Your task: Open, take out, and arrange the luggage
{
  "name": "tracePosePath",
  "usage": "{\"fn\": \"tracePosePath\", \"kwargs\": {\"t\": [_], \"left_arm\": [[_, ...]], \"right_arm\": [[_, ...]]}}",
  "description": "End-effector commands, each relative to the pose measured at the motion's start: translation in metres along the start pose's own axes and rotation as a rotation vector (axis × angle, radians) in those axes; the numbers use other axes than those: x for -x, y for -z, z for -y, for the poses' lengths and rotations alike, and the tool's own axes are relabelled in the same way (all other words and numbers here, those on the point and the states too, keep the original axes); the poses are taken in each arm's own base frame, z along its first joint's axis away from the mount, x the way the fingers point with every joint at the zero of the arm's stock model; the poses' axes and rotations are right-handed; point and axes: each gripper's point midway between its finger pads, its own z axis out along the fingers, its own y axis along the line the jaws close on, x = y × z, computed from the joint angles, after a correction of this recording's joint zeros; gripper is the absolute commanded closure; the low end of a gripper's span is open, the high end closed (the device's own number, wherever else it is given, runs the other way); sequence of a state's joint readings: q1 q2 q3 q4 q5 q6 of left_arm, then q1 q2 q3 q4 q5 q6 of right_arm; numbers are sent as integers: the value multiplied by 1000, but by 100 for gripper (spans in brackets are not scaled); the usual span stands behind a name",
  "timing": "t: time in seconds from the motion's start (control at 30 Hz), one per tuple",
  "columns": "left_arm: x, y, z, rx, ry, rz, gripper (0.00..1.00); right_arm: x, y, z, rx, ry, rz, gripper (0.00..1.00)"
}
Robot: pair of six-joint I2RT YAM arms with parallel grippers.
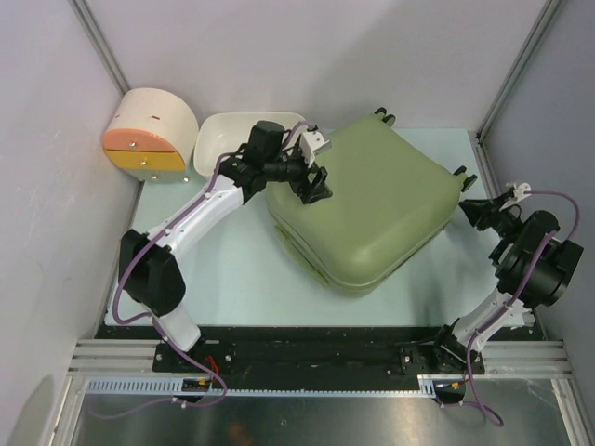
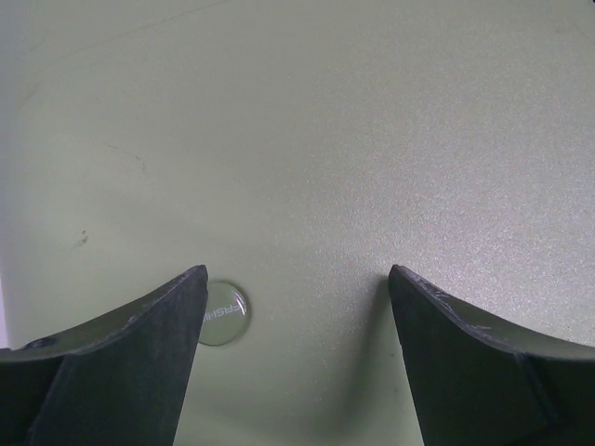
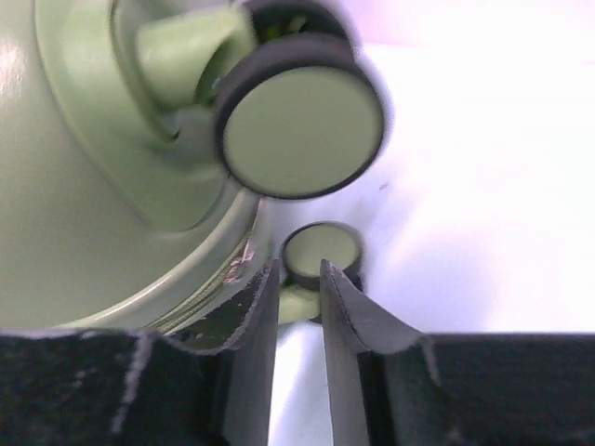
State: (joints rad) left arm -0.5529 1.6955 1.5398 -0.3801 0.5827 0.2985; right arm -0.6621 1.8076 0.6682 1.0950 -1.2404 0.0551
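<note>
The luggage (image 1: 381,204) is a large olive-green hard-shell suitcase lying flat and closed in the middle of the table, its black wheels pointing to the back and right. My left gripper (image 1: 314,186) hovers over its upper-left corner. In the left wrist view this gripper (image 2: 296,279) stands wide open just above the green shell (image 2: 325,139), beside a small round badge (image 2: 223,314). My right gripper (image 1: 469,212) sits at the suitcase's right edge. Its jaws (image 3: 299,268) are parted by a narrow gap, tips just short of a small wheel (image 3: 321,249), below a bigger wheel (image 3: 302,116).
A round cream drawer box with an orange front (image 1: 149,135) stands at the back left. A white tub (image 1: 228,135) sits next to it, partly behind the left arm. Grey walls close in the table on the left, back and right.
</note>
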Motion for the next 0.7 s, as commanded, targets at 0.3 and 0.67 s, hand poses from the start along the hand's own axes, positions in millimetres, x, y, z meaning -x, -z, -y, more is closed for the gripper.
{"fn": "tracePosePath", "kwargs": {"t": [0.3, 0.67], "left_arm": [[-43, 35, 34, -81, 100, -150, 0], [-58, 63, 65, -80, 157, -147, 0]], "right_arm": [[106, 34, 14, -66, 517, -156, 20], [155, -41, 31, -164, 249, -248, 22]]}}
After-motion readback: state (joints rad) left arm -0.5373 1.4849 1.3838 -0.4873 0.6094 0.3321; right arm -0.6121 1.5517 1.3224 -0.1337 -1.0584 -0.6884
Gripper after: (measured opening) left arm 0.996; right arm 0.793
